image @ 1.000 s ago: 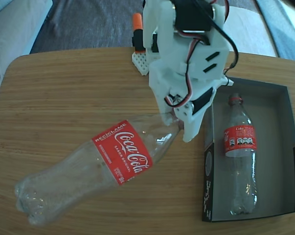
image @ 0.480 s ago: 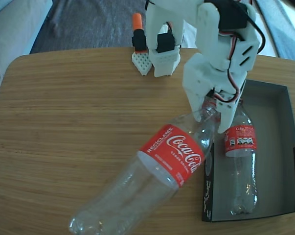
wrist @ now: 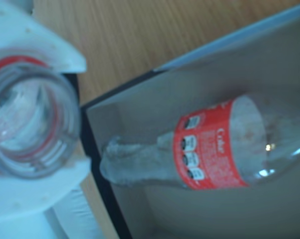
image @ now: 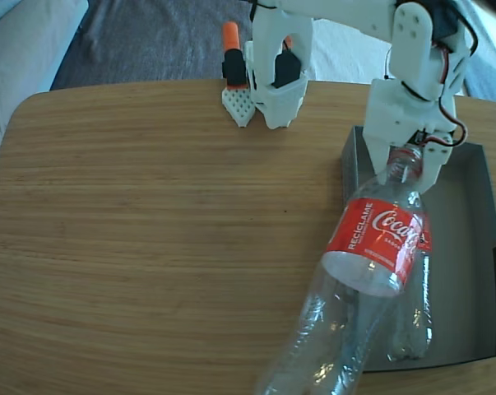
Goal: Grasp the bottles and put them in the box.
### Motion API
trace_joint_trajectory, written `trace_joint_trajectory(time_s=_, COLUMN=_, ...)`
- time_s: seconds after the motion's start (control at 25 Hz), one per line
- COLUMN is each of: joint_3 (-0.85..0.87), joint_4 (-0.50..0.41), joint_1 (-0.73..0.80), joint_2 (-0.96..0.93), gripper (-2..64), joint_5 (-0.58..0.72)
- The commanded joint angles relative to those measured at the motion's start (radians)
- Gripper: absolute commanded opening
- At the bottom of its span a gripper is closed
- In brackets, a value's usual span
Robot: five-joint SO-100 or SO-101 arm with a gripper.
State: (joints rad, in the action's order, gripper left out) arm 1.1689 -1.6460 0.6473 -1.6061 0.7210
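My gripper is shut on the neck of a clear Coca-Cola bottle with a red label. It holds the neck above the box, and the bottle's body slants down and left over the box's front left part. A second bottle lies inside the box, mostly hidden behind the held one. In the wrist view the held bottle's open mouth sits between the white fingers. Below it, the other bottle lies on the box's dark grey floor.
The arm's white base stands at the wooden table's back edge, with an orange-and-white part beside it. A grey cushion lies beyond the table's left corner. The box sits near the table's right edge.
The gripper has carried the bottle to the right, from the middle of the table to above the box. The bottle's body has swung round from pointing left to hanging down toward the front.
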Motion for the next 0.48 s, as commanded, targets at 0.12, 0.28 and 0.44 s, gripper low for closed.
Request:
trace_joint_trajectory(time_s=0.12, joint_3=-0.067, joint_4=-0.04, joint_1=0.152, joint_2=-0.028, gripper=0.0, joint_5=0.006)
trace_joint_trajectory(time_s=0.28, joint_3=-0.081, joint_4=-0.011, joint_1=0.267, joint_2=-0.026, gripper=0.0, joint_5=0.005)
trace_joint_trajectory(time_s=0.44, joint_3=-0.098, joint_4=-0.011, joint_1=0.37, joint_2=-0.018, gripper=0.0, joint_5=0.008)
